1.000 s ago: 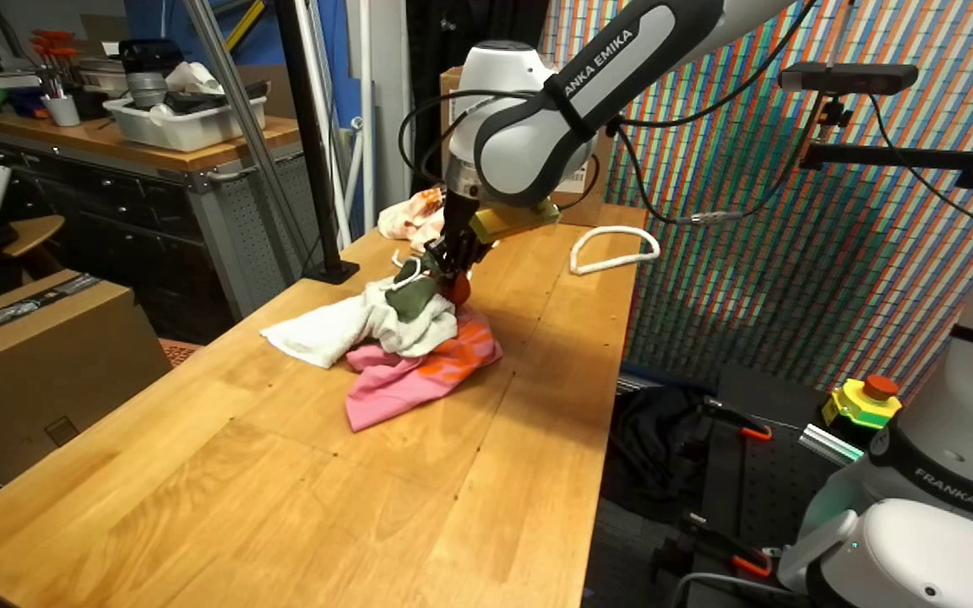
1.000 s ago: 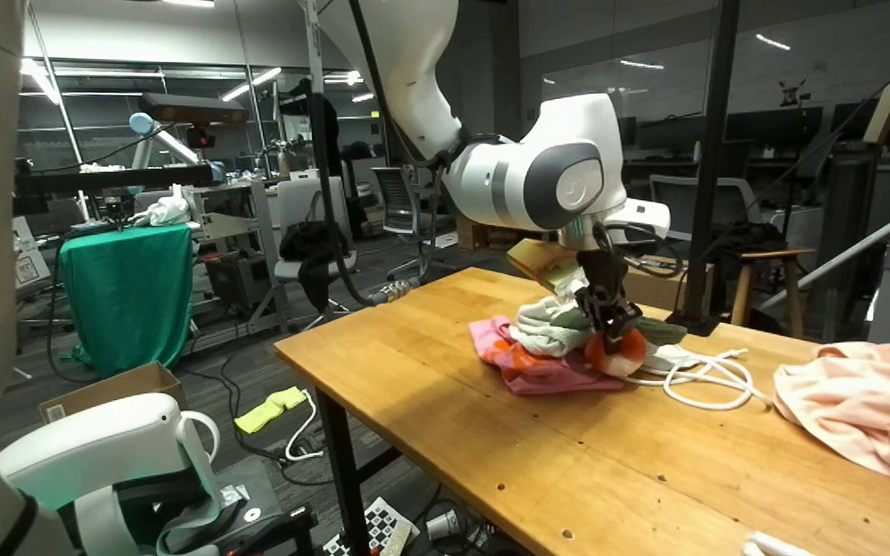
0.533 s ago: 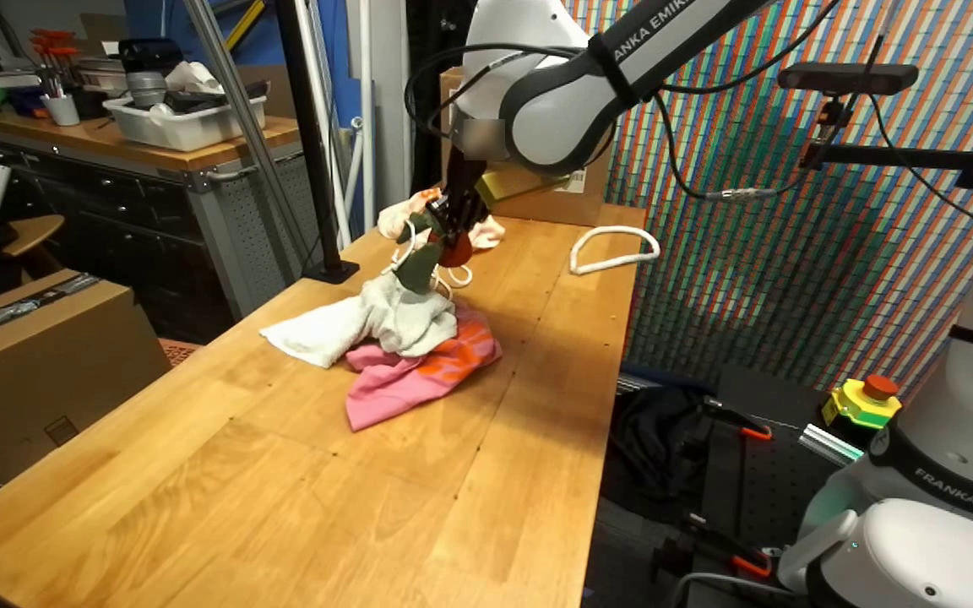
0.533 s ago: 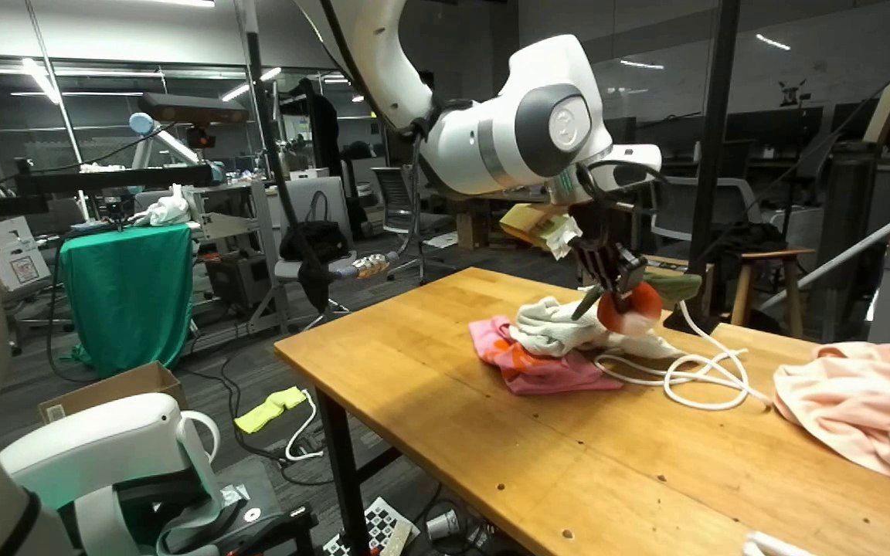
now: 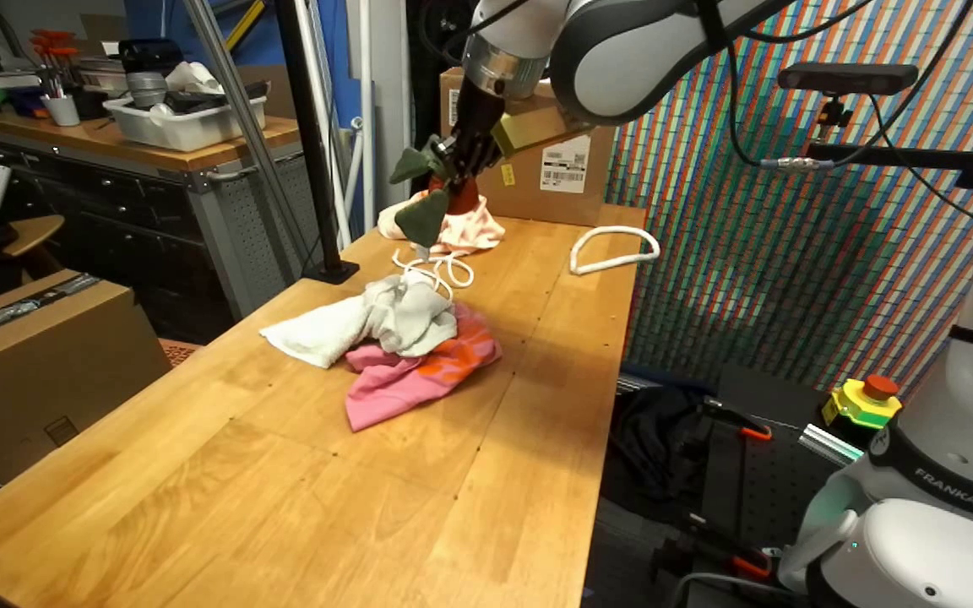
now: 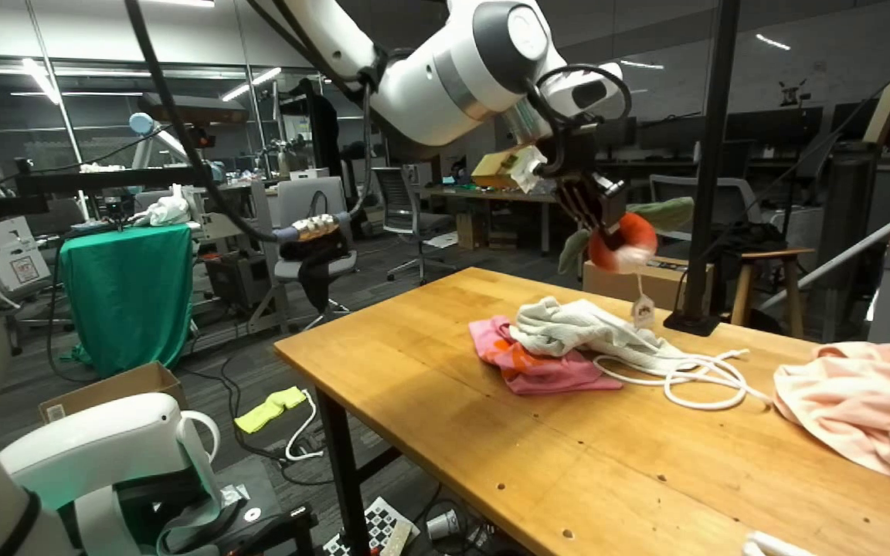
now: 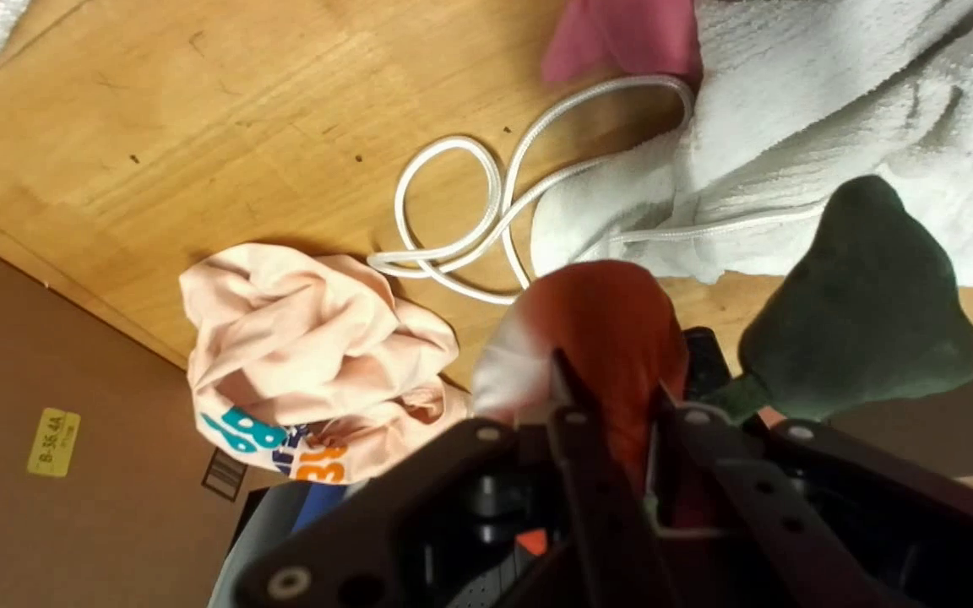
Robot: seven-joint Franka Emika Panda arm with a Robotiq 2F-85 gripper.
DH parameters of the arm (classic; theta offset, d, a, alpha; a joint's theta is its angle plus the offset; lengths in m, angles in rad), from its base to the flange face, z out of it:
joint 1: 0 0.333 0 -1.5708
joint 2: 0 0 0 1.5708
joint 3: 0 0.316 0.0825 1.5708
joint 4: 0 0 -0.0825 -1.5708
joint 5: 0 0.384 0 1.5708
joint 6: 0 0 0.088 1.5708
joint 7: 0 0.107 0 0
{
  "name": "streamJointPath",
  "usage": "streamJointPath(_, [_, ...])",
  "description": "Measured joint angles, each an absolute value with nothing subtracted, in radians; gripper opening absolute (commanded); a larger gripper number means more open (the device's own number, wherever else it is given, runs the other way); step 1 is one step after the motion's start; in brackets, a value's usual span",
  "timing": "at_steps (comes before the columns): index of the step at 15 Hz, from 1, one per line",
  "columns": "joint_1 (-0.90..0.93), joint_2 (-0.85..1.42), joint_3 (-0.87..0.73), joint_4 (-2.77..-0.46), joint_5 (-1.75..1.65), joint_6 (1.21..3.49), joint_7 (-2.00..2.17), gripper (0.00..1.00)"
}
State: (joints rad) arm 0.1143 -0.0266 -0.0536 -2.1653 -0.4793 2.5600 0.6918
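My gripper [image 7: 613, 393] is shut on a plush toy [image 7: 600, 312] with a round red-and-white body, squeezed between the fingertips. Green fabric leaves [image 7: 858, 304] stick out from it; in an exterior view a small white tag [image 6: 643, 312] dangles underneath. Gripper and toy hang in the air above the far part of the table in both exterior views. Below, a crumpled white cloth [image 5: 326, 329] lies over a pink-and-orange cloth [image 5: 402, 393]. A white cord [image 6: 711, 405] curls out beside the white cloth. The part of the toy between the fingers is visible in the wrist view.
A peach cloth [image 7: 292, 338] lies bunched on the table [image 5: 326, 507] near its end. Behind it stands a cardboard box [image 5: 537, 186]. A white loop [image 5: 613, 230] rests by one edge, and a black post [image 6: 704, 232] rises at the opposite edge.
The gripper has risen with the plush toy, lifting it off the white and pink cloths. The cloths and cord stay on the table; the arm has swung up and back.
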Motion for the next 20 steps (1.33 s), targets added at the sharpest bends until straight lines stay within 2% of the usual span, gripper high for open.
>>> streamJointPath(9, [0.107, -0.13, 0.13, -2.177, -0.527, 2.411, 0.736, 0.1])
streamJointPath(20, [0.197, -0.034, 0.286, -2.033, -0.521, 2.249, 0.685, 0.1])
